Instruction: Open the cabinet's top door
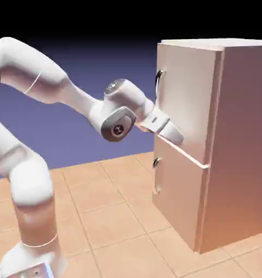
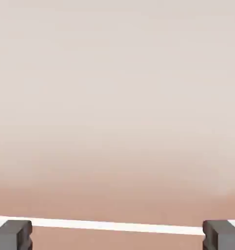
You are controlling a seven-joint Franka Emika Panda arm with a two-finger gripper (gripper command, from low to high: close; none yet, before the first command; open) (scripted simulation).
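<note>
The pinkish-tan cabinet [image 1: 239, 141] stands at the exterior view's right. Its top door [image 1: 190, 92] carries a curved silver handle [image 1: 159, 82] near the left edge. My gripper [image 1: 175, 134] is pressed close to the bottom of that door, below the handle and just above the seam to the lower door [image 1: 179, 201]. In the hand view the top door [image 2: 117, 97] fills the picture, and a pale seam line [image 2: 114, 225] runs across near the bottom. My gripper [image 2: 117, 235] is open: its grey fingertips [image 2: 14, 234] sit far apart with nothing between them.
The lower door has its own small handle [image 1: 156, 176] at its left edge. A tiled tan floor [image 1: 111, 217] spreads between the robot's base [image 1: 32, 260] and the cabinet.
</note>
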